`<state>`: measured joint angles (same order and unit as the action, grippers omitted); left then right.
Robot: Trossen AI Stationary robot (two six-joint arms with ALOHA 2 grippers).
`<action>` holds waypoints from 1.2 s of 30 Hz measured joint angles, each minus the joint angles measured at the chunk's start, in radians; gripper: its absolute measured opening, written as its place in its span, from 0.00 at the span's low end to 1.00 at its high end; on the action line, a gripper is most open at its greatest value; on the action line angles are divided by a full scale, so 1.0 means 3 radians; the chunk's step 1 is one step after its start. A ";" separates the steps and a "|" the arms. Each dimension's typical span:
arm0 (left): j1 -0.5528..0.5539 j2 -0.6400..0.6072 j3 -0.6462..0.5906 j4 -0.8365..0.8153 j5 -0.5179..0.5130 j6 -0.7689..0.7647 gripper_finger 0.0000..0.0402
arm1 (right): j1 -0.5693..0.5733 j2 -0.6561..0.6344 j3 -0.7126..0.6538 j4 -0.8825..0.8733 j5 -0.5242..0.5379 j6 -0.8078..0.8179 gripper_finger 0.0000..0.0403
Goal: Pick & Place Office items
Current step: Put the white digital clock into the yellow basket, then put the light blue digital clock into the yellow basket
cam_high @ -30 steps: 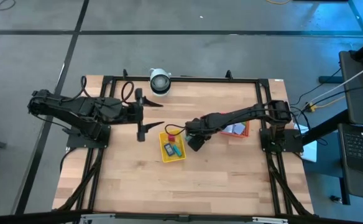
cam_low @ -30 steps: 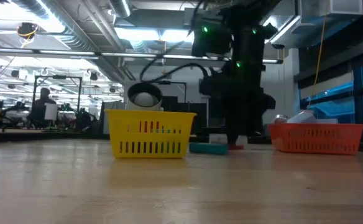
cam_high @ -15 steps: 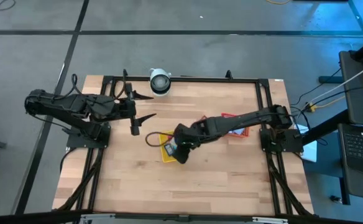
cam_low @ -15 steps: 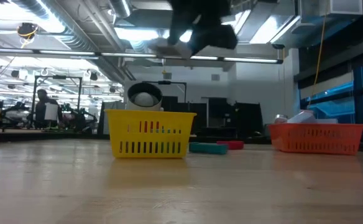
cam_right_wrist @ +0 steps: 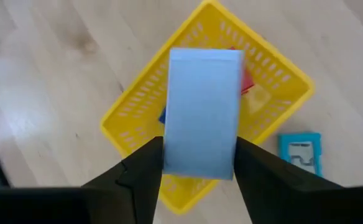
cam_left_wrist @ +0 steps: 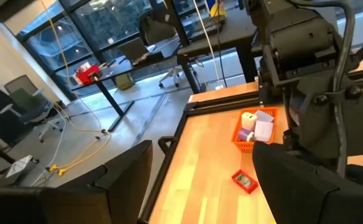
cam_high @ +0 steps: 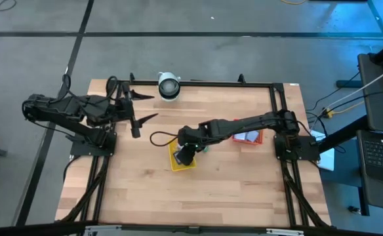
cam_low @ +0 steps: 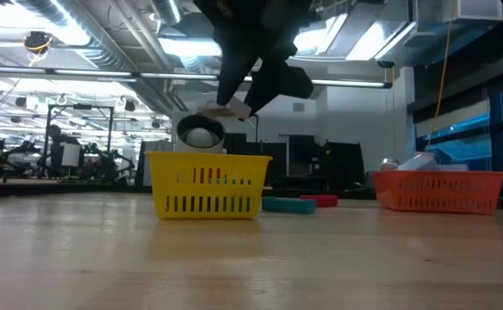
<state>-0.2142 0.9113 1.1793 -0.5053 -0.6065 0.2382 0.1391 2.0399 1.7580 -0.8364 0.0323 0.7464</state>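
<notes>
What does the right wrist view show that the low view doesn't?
Only the right wrist view: a teal packet's face on the table.
Only the low view: the orange tray and a red packet.
Both: a pale blue block between the right pincer's fingers, the yellow tray and the teal packet beside it.
</notes>
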 joint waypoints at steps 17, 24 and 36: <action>0.0000 -0.0023 0.0000 -0.0052 -0.0012 0.0008 0.68 | 0.0078 -0.0008 -0.0132 -0.0946 0.0288 -0.0503 0.61; -0.0014 -0.0023 0.0000 -0.0058 0.0022 0.0004 0.68 | 0.0038 0.0000 -0.0473 -0.0978 -0.0180 -0.0500 0.61; -0.0022 -0.0012 0.0000 0.0389 0.0022 0.0000 0.68 | -0.0259 0.0049 -0.0483 -0.0501 -0.0196 -0.0427 0.63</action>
<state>-0.2207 0.9077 1.1793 -0.3886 -0.5999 0.2382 0.0614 2.0547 1.6131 -0.9866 -0.0267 0.6182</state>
